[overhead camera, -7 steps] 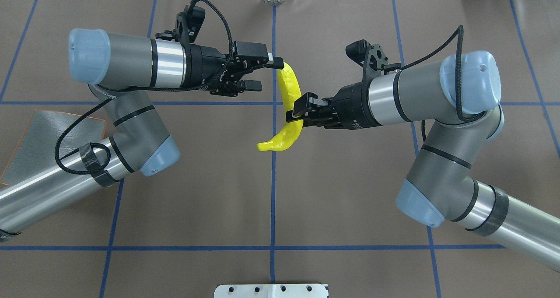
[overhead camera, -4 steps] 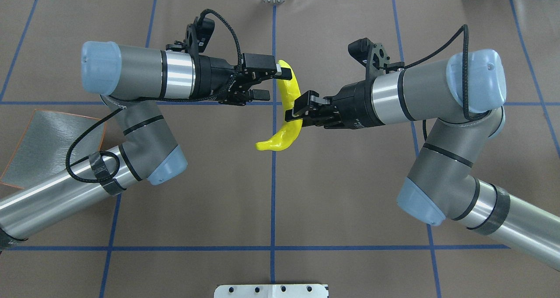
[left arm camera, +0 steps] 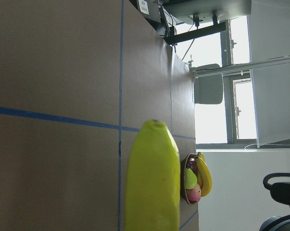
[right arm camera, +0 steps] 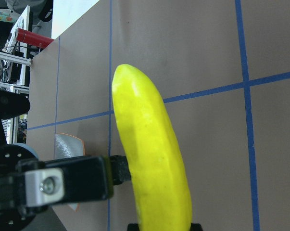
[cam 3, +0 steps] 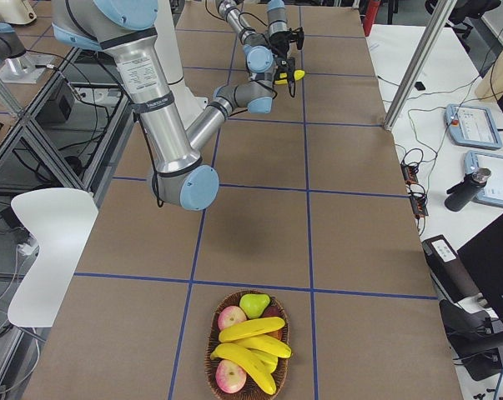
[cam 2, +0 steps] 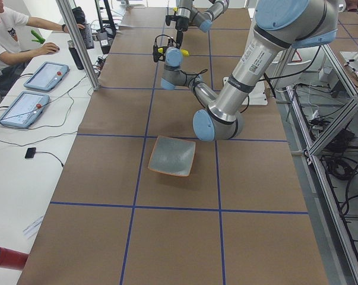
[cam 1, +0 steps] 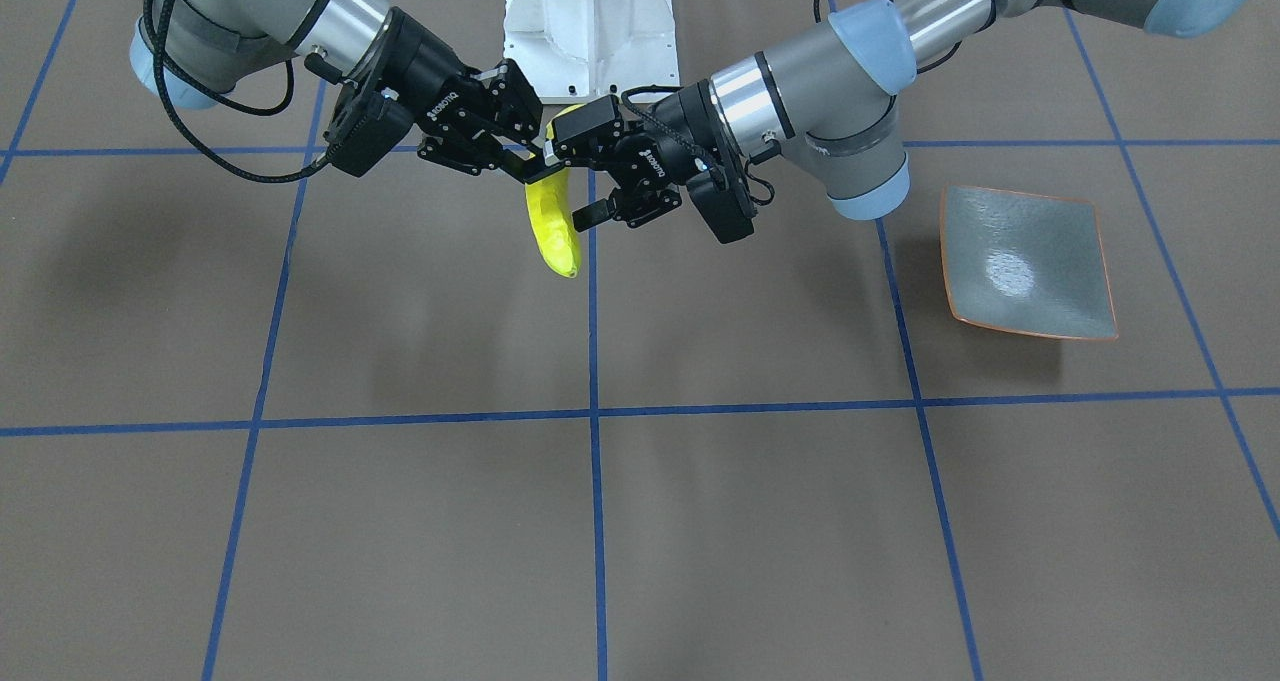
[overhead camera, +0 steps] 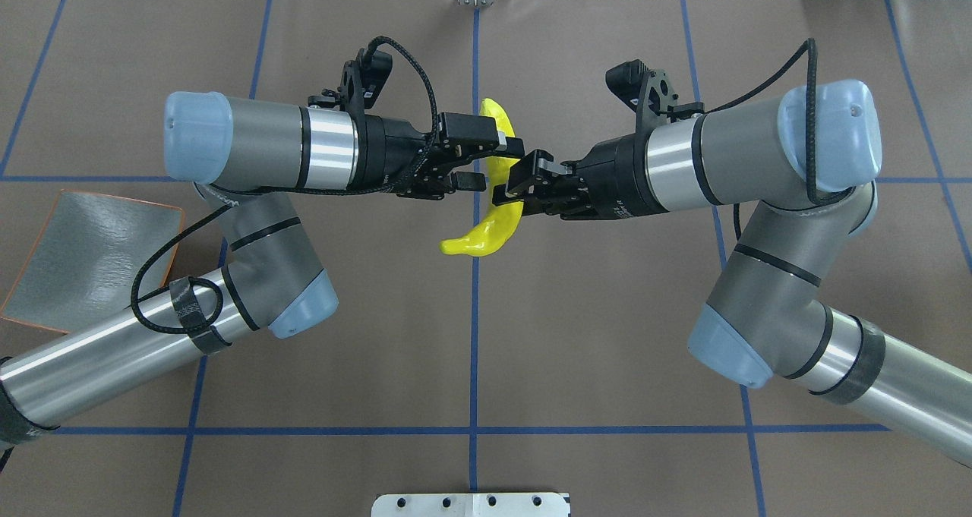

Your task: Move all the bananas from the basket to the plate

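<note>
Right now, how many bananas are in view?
4. One banana hangs mid-air over the middle of the table, clamped in the right gripper. Three bananas lie piled in the basket at the robot's right end; more could be hidden beneath them.

Overhead and front-facing cameras view one table (overhead camera: pixel 607 312) from opposite sides.

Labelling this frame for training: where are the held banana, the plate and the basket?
held banana (overhead camera: pixel 486 234), overhead exterior view, lower curved half.
plate (cam 1: pixel 1030 261), exterior front-facing view, bare centre.
basket (cam 3: pixel 209 354), exterior right view, left rim.
</note>
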`<state>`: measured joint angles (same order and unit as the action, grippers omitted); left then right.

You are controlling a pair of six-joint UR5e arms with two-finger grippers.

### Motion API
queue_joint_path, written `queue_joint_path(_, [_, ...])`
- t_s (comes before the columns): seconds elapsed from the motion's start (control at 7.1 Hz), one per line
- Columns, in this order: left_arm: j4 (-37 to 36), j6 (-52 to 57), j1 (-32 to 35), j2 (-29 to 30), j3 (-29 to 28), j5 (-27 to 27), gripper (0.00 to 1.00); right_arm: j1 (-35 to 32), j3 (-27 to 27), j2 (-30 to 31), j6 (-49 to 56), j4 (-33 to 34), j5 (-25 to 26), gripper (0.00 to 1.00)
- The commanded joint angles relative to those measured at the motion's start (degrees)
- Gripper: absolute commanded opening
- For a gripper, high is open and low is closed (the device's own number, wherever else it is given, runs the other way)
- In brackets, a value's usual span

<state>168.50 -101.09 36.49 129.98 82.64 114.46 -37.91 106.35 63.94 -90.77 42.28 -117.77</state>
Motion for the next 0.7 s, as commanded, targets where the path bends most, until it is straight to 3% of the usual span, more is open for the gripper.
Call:
queue_joint_path(0.0, [0.0, 0.0, -0.6, 0.0, 0.0, -0.7, 0.72, -0.1, 0.0, 0.0, -0.1, 0.0, 0.0, 0.0])
queue_joint_path(0.14, [0.0, 0.0, -0.8, 0.0, 0.0, -0.8, 0.59, -0.1, 0.0, 0.0, -0.1, 0.0, 0.0, 0.0])
queue_joint_path(0.28, [0.1, -0.1, -0.8, 0.1, 0.0, -0.8, 0.06, -0.1, 0.1, 0.0, -0.1, -0.1, -0.1, 0.0])
queue_joint_path(0.42, [0.1, -0.1, -0.9, 0.1, 0.2, -0.8, 0.0, -0.1, 0.1, 0.2, 0.2, -0.1, -0.1, 0.09])
queue_joint_path(0.56, [0.0, -0.2, -0.8, 0.0, 0.2, -0.8, 0.0, -0.2, 0.1, 0.3, 0.3, -0.2, -0.1, 0.99])
